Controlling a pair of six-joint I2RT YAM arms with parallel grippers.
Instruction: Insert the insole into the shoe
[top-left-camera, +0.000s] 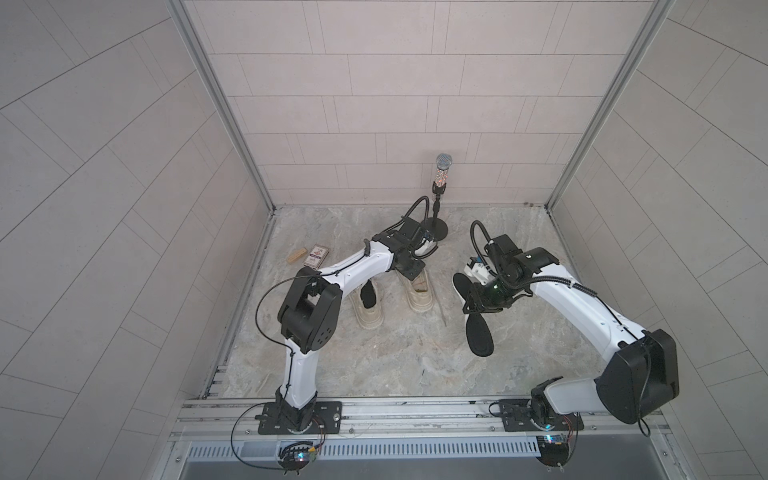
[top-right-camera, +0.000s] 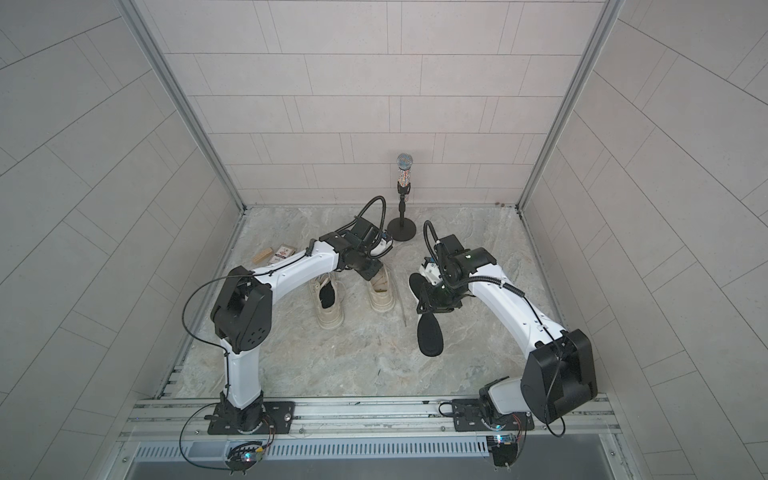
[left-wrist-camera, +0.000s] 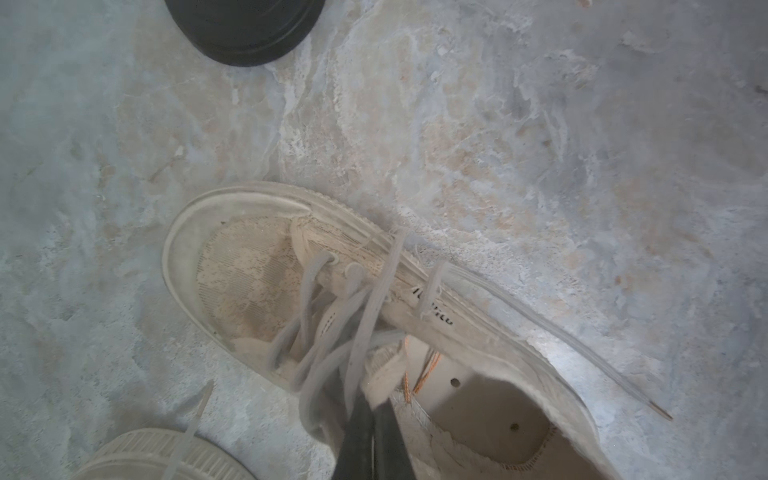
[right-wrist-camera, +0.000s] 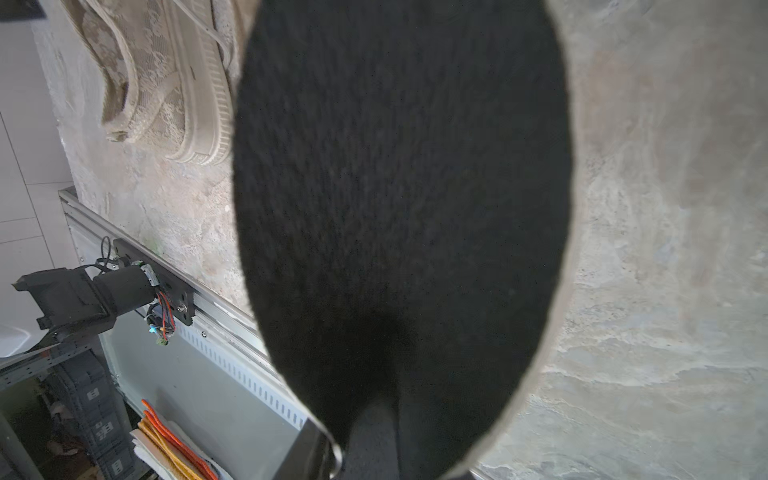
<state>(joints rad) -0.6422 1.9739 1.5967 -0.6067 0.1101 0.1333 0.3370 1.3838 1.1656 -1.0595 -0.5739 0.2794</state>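
Lower right of the frame, fuzzy black oval insole (top-left-camera: 478, 332) pinched mid-length in right gripper (top-left-camera: 473, 306), jaws narrowed around it. Mid-frame, left gripper (left-wrist-camera: 371, 415) squeezed fully closed on tongue (left-wrist-camera: 384, 365) of beige lace-mesh shoe (top-left-camera: 417, 293), ribbed rubber sole (top-left-camera: 419, 308), pale perforated footbed (left-wrist-camera: 478, 415) showing. Underneath, mottled grey stone-look tabletop (top-left-camera: 374, 365); beyond, glittery microphone (top-left-camera: 442, 166) on round black stand (top-left-camera: 436, 236), matte pale tiled walls (top-left-camera: 374, 104).

Insole (top-left-camera: 478, 332) right of shoe (top-left-camera: 417, 297); second shoe (top-left-camera: 368, 316) left; microphone stand (top-left-camera: 438, 230) behind.

Black insole (right-wrist-camera: 403, 208) near beige shoe (right-wrist-camera: 166, 83)
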